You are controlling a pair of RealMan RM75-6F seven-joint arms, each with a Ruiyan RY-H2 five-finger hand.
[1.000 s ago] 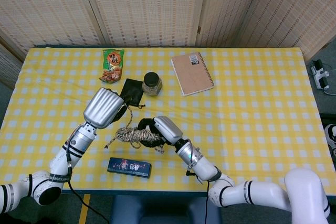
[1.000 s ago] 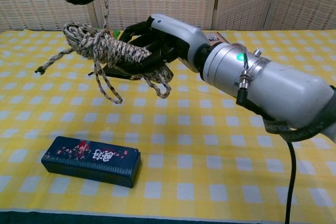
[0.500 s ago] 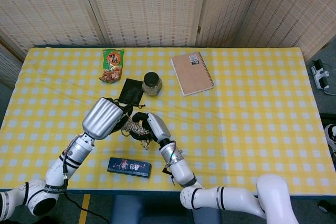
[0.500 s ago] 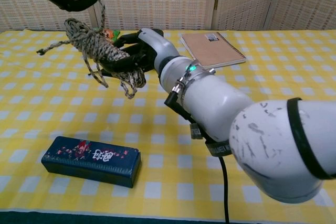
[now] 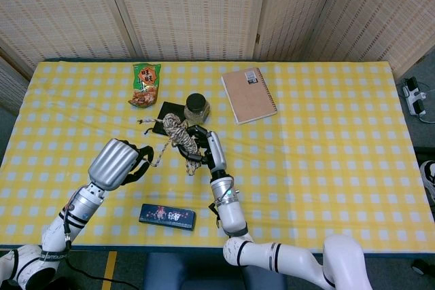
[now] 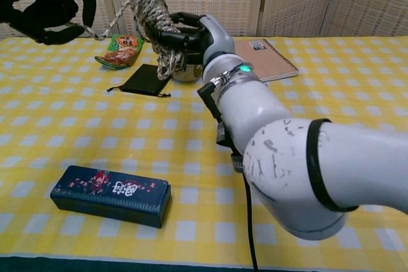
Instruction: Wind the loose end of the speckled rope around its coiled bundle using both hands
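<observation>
The speckled rope bundle [image 5: 177, 132] is lifted off the yellow checked table [image 5: 326, 140] and stands roughly upright. My right hand [image 5: 204, 149] grips its lower part, with dark fingers wrapped around the coils [image 6: 150, 6]. In the chest view the right hand [image 6: 191, 35] is at upper centre. A loose strand [image 5: 160, 154] runs from the bundle to my left hand [image 5: 121, 161], low and to the left. In the chest view the left hand [image 6: 46, 3] has its fingers curled on that strand [image 6: 102, 27] at top left. A short frayed end [image 5: 145, 121] sticks out to the left of the bundle.
A black pouch [image 6: 145, 79] and a glass jar [image 5: 196, 107] lie just behind the bundle. A snack packet [image 5: 145, 84] sits far left, a brown notebook [image 5: 249, 94] far right. A dark blue box [image 5: 167, 216] lies near the front edge.
My right hand has carried the bundle up and farther from me, turning it upright. My left hand has moved left and toward me, drawing the strand out from the bundle.
</observation>
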